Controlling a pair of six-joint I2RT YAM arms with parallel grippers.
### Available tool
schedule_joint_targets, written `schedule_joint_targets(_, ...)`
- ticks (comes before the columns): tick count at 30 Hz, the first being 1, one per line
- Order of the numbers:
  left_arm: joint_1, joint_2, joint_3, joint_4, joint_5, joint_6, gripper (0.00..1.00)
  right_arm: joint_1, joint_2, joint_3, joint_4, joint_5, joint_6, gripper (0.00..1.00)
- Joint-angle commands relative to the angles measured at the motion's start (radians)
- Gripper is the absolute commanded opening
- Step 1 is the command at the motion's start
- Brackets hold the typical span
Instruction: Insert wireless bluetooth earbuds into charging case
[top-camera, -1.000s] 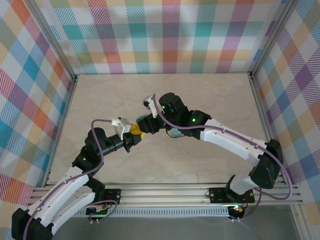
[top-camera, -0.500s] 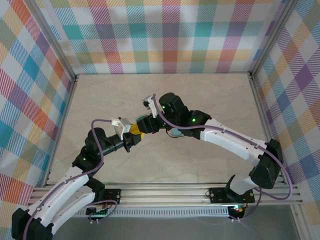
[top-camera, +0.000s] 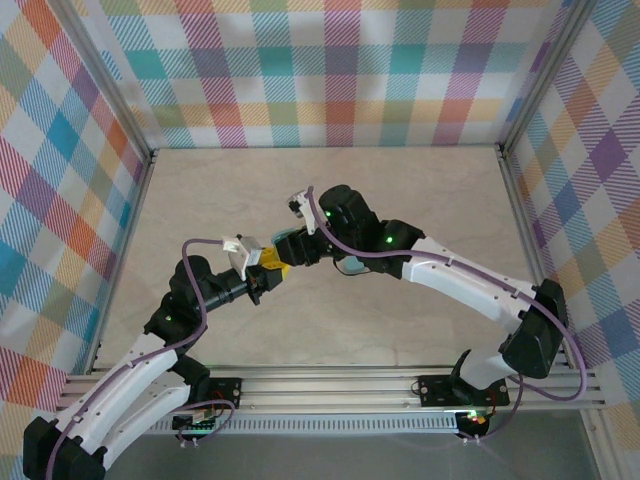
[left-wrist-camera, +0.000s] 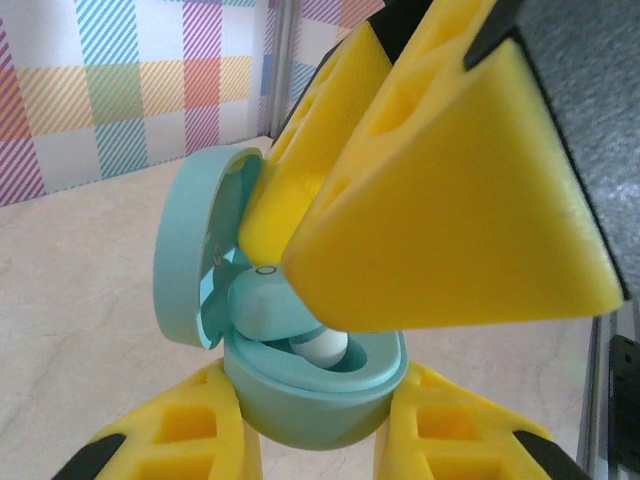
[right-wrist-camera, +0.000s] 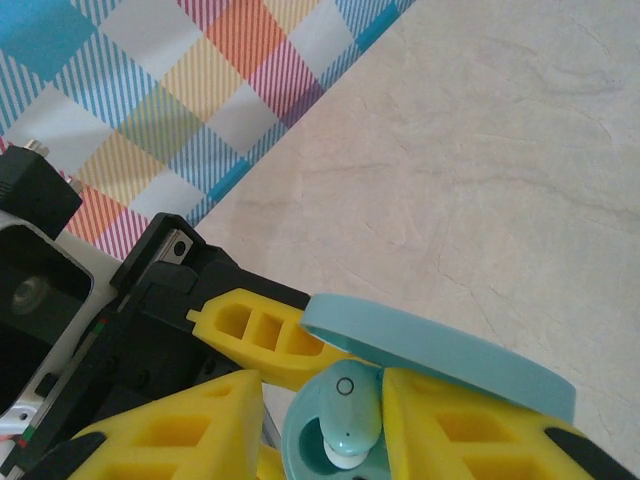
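Holding the charging case (left-wrist-camera: 300, 400) over the middle of the bench (right-wrist-camera: 520, 140), the left gripper (left-wrist-camera: 315, 435) is pinching its base between its jaws. The lid (right-wrist-camera: 440, 355) is standing open. One earbud (right-wrist-camera: 345, 415) is sitting in the case's well. Above it the right gripper (right-wrist-camera: 325, 400) is hovering, jaws slightly parted, flanking the earbud without clamping it.

table (top-camera: 420, 200) far half: free | centre: left arm (top-camera: 200, 290), right arm (top-camera: 450, 275) crowd case (left-wrist-camera: 310, 400)
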Motion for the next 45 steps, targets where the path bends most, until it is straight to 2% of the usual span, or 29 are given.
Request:
schedule_joint_targets(1, -0.013, -0.016, 0.005, 0.069, 0.012, 0.011, 0.07, 0.001, -0.036, 0.022, -0.027, 0.014, 0.03, 0.37)
schedule_joint_targets(14, -0.013, -0.01, 0.01, 0.057, 0.009, 0.022, 0.07, 0.004, -0.063, 0.002, -0.025, -0.019, 0.103, 0.37)
schedule_joint_targets(45, -0.013, -0.025, -0.002, 0.043, 0.002, 0.026, 0.07, 0.02, -0.049, 0.039, -0.143, 0.036, 0.118, 0.37)
